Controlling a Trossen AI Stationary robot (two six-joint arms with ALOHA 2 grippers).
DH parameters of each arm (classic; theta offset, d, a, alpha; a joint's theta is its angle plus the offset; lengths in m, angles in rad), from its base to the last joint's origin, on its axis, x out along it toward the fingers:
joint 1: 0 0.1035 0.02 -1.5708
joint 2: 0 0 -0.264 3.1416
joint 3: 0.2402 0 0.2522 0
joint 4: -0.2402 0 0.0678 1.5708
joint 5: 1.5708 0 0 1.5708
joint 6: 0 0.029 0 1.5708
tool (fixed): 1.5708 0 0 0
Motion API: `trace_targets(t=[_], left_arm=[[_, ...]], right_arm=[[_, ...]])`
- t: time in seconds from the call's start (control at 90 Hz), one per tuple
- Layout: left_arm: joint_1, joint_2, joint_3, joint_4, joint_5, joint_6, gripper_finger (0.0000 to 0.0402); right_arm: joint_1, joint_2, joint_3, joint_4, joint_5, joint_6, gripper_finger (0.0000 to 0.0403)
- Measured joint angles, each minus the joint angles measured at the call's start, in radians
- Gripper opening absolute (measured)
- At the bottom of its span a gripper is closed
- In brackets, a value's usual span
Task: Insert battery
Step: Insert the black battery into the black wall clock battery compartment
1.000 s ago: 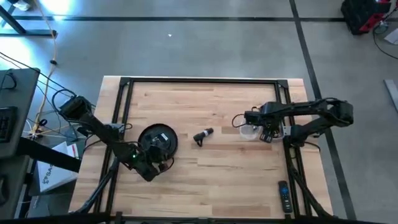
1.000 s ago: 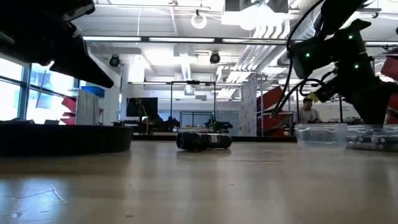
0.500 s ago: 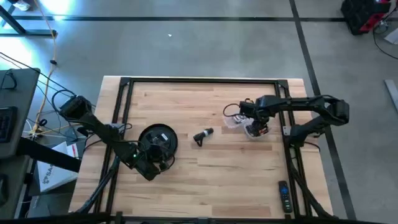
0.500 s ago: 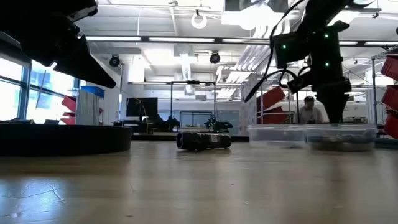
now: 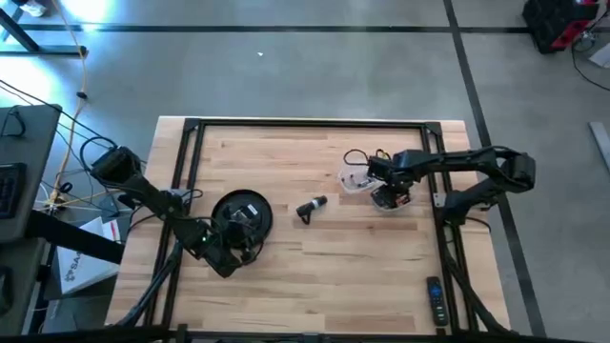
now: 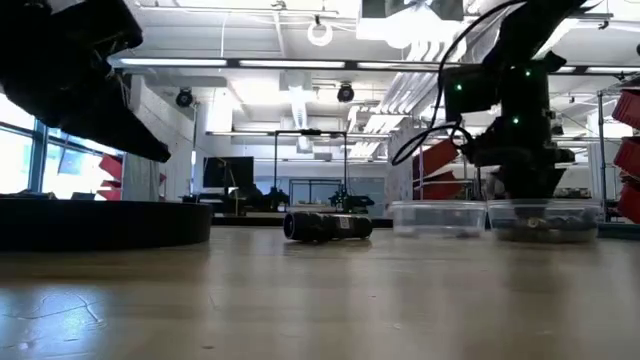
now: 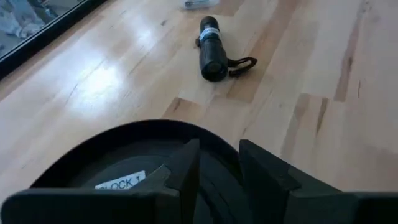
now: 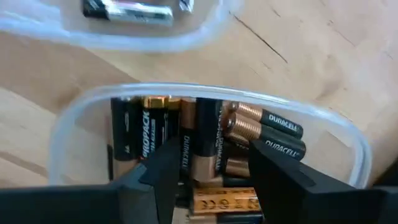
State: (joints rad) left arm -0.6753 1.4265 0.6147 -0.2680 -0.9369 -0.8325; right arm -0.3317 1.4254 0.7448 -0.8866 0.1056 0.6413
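A small black flashlight (image 5: 312, 207) with a wrist cord lies on its side mid-table and also shows in the left wrist view (image 7: 212, 48) and the low view (image 6: 328, 226). A clear tub of several batteries (image 8: 205, 149) stands at the right. My right gripper (image 5: 389, 195) is open and points down into it (image 8: 214, 177). A second clear tub (image 5: 355, 179) just left of it holds a battery (image 8: 134, 11). My left gripper (image 7: 219, 177) is open above a black round disc (image 5: 240, 213). My right gripper reaches from above into the battery tub (image 6: 545, 218), one finger (image 8: 163, 171) on each side of the stacked batteries. Whether a finger touches a battery or the tub's wall cannot be told.
A remote control (image 5: 435, 300) lies at the near right corner. A black metal frame (image 5: 305, 123) runs along the table's edges. Bare wood lies between the flashlight and the near edge. The black disc (image 6: 100, 222) stands low at the left.
My right gripper has moved toward the table's left edge. Both clear tubs have slid left with it along the table, and the gripper now stands over the battery tub. The flashlight has stayed where it was. My left arm has shifted slightly above the disc.
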Motion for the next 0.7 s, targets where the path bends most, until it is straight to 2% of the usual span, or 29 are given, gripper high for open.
trace_targets(t=[0.378,0.511,0.7], left_arm=[[-0.016,0.0,0.0,0.008,-0.011,0.023,0.0095],[-0.024,0.0,0.0,0.008,-0.012,0.023,0.0095],[-0.026,0.0,0.0,0.003,-0.015,0.024,0.0095]], right_arm=[[0.0,0.0,-0.042,0.042,-0.038,0.04,0.0146],[0.0,0.0,-0.065,0.094,-0.042,0.04,0.0114],[0.001,-0.002,-0.067,0.107,-0.05,0.028,0.0045]])
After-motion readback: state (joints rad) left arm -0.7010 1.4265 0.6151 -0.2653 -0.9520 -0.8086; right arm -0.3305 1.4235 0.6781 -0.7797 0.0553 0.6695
